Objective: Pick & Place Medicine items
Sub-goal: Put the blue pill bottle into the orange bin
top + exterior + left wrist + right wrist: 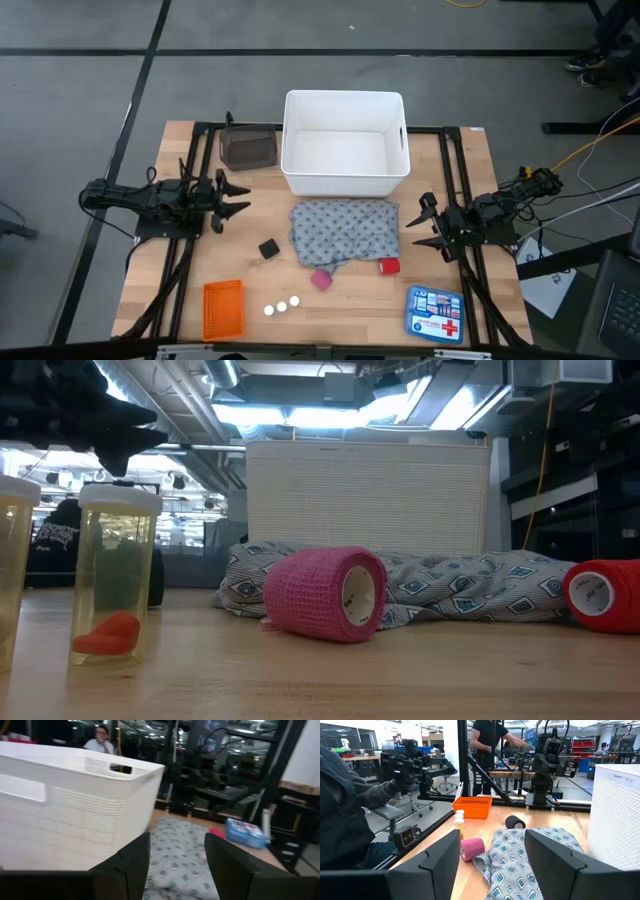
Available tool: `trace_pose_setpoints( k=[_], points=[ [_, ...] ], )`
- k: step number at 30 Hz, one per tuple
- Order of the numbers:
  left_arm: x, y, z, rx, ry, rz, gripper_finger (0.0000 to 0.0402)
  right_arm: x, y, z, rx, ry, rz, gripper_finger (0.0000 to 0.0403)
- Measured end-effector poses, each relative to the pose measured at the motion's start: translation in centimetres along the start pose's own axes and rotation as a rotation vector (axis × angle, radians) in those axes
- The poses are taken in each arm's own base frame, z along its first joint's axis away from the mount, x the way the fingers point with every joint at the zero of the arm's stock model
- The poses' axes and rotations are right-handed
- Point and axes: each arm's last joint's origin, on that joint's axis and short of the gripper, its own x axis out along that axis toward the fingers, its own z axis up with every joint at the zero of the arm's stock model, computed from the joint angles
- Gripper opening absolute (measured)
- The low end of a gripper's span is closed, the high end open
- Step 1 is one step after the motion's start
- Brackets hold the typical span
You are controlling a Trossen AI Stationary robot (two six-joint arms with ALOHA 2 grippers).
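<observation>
A grey dotted cloth (345,232) lies crumpled flat on the table, just near of the white bin. A black roll (268,248) sits left of it. A pink roll (321,280) and a red roll (389,266) rest at its near edge. Three white round tops (281,305) stand in a row near the front; the low view shows one as a clear capped vial (115,575). My left gripper (235,197) hovers open, left of the cloth. My right gripper (425,225) hovers open at the cloth's right edge. Neither touches anything.
A white bin (345,145) stands at the far middle, with a dark tray (248,150) to its left. An orange basket (223,308) sits at the near left and a blue first-aid box (436,313) at the near right. People show beyond the table.
</observation>
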Motion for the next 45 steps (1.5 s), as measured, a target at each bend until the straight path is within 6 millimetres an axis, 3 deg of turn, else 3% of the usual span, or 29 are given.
trace_pose_setpoints(
  k=[4, 8, 13, 25, 28, 32, 45],
  points=[
    [0.0, 0.0, 0.0, -0.021, 0.002, -0.006, 0.0187, 0.0, 0.0, 0.0, 0.000, 0.000, 0.000, 0.0224],
    [0.0, -0.5, -0.2, -0.023, 0.050, -0.189, 0.0187, 0.0, 0.0, 0.0, 0.000, 0.000, 0.000, 0.0224],
    [0.0, -0.4, -0.3, -0.027, 0.055, -0.148, 0.0187, 0.0, 0.0, 0.0, 0.000, 0.000, 0.000, 0.0224],
    [0.2, -0.9, -1.4, -0.118, 0.182, -0.308, 0.0187, 0.0, 0.0, 0.0, 0.000, 0.001, 0.000, 0.0224],
    [0.3, -0.8, -1.1, -0.045, 0.130, -0.271, 0.0187, 0.0, 0.0, 0.0, 0.000, 0.001, 0.000, 0.0224],
    [0.5, -0.9, -0.5, -0.081, 0.070, -0.261, 0.0187, 0.0, 0.0, 0.0, 0.000, 0.001, 0.000, 0.0224],
    [1.5, -3.0, -0.4, -0.118, 0.143, -0.402, 0.0187, 0.0, 0.0, 0.0, 0.000, 0.000, 0.000, 0.0224]
  ],
)
